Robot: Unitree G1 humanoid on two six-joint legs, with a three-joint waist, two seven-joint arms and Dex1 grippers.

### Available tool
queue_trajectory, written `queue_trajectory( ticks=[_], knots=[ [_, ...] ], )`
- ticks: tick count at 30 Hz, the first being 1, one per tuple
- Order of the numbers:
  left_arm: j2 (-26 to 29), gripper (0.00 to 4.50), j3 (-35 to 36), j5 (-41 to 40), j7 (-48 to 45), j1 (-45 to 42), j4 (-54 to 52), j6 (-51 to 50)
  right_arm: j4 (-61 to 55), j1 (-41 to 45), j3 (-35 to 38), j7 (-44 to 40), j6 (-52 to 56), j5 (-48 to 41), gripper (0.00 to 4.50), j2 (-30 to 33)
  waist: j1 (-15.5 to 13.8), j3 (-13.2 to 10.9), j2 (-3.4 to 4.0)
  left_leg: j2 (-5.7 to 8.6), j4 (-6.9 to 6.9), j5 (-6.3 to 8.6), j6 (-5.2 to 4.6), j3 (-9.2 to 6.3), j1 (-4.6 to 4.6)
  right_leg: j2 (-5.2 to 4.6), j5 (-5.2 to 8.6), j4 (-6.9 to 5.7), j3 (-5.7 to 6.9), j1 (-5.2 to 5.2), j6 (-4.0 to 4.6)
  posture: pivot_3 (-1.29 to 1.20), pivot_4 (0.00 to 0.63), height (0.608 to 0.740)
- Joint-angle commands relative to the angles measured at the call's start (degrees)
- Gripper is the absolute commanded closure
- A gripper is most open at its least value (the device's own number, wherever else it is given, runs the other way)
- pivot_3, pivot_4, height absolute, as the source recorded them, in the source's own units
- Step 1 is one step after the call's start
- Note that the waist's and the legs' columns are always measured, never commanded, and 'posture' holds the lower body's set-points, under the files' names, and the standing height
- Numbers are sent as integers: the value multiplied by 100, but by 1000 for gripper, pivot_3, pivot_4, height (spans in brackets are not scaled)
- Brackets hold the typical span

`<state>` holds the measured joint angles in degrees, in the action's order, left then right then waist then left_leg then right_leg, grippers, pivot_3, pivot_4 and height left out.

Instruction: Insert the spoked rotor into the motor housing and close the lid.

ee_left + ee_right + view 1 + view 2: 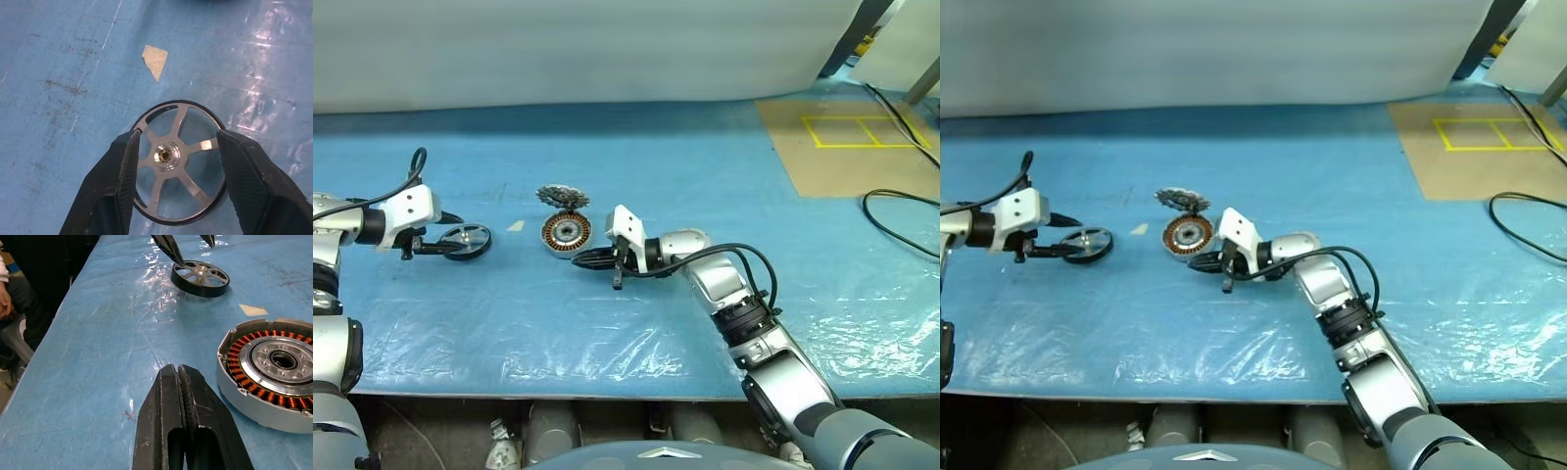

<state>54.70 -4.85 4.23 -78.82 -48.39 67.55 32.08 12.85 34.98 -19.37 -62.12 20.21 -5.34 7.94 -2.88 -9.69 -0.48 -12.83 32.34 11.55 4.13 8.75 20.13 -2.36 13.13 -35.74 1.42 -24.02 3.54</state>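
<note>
Left pincer point(173, 188) is part open over the rotor point(177, 161); right pincer point(183, 396) shut, empty. Next: grip rotor, carry it onto the housing point(566, 233).

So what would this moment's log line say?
left tool: part open over spoked rotor | right tool: shut, empty | motor housing: open

My left gripper point(460, 245) is part open over the spoked rotor point(467, 241), which lies on the blue table cover point(705, 176), well left of the motor housing point(566, 233); the housing lies open, copper windings showing; the lid point(562, 197) sits just behind it, tilted, toothed rim visible; my right gripper point(582, 259) lies pinched shut just in front of the housing; a small pale scrap point(515, 226) lies between rotor and housing.
</note>
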Motion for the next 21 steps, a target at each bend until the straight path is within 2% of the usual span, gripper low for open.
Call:
queue_trajectory(
  ticks=[1,10,21],
  knots=[
    [34,1929,-44,257,373,-183,232,307,-296,-11,-37,105,-78,-100,4458,-19,-1,0,0,0,0,0,0,0,0,0,0,0,0,0,0,0,150,740],
    [-4,1929,-234,765,986,-272,426,560,-365,-95,-125,269,-92,-133,4458,-72,-19,0,0,0,0,0,1,-1,2,-1,0,0,0,0,0,0,150,740],
    [-80,1929,-281,892,805,-219,482,695,-310,-106,-119,384,-139,-142,4458,-62,-44,0,0,-1,1,0,1,-1,1,-2,0,-3,0,0,0,0,150,740]
  ],
)
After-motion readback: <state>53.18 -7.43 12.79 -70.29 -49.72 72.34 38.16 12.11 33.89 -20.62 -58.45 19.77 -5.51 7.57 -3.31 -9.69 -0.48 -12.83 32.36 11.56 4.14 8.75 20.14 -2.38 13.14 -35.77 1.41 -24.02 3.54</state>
